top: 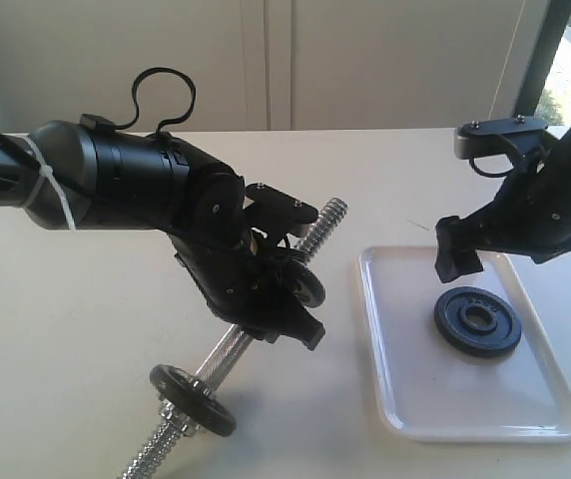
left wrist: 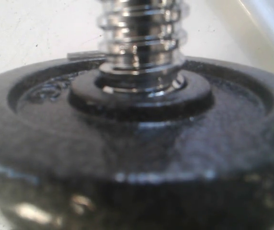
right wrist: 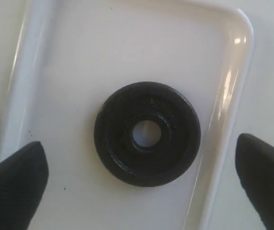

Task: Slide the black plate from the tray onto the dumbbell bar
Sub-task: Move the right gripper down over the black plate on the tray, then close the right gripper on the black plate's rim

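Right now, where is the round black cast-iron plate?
Exterior view, right side: the plate lies flat in the white plastic tray, under the right end effector.

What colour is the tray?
The tray is white; the right wrist view shows it best.

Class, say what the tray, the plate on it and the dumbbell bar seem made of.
Tray: probably plastic, glossy white, bright glints on its rim. Black plate: likely cast metal, dull black, slightly rough. Dumbbell bar: steel, chrome-bright, mirror reflections on its threads.
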